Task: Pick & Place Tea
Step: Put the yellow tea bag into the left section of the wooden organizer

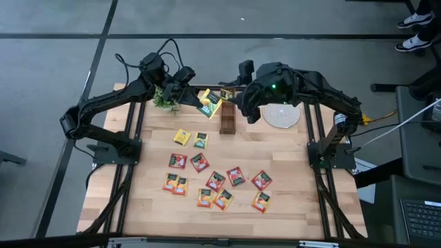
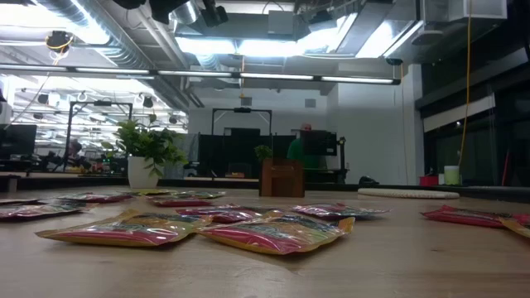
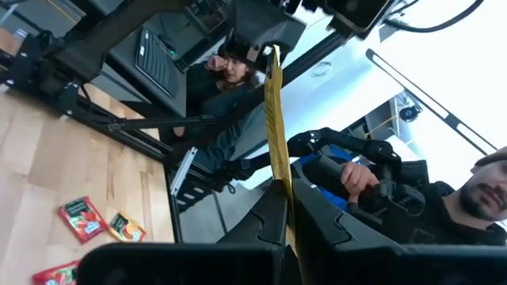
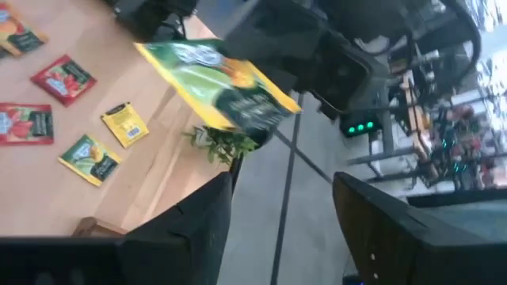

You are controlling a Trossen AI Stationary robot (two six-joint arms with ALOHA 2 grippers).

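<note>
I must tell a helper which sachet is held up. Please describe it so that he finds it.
Look at the table's far edge, beside the small potted plant. There the left pincer holds a yellow-green sachet above the wood. Most other sachets lie flat on the table.

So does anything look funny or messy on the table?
Yes. One yellow-green tea sachet hangs in the air above the table's far edge, pinched by the left gripper, right in front of the open right gripper. Most other sachets lie scattered at all angles on the table, some touching.
</note>
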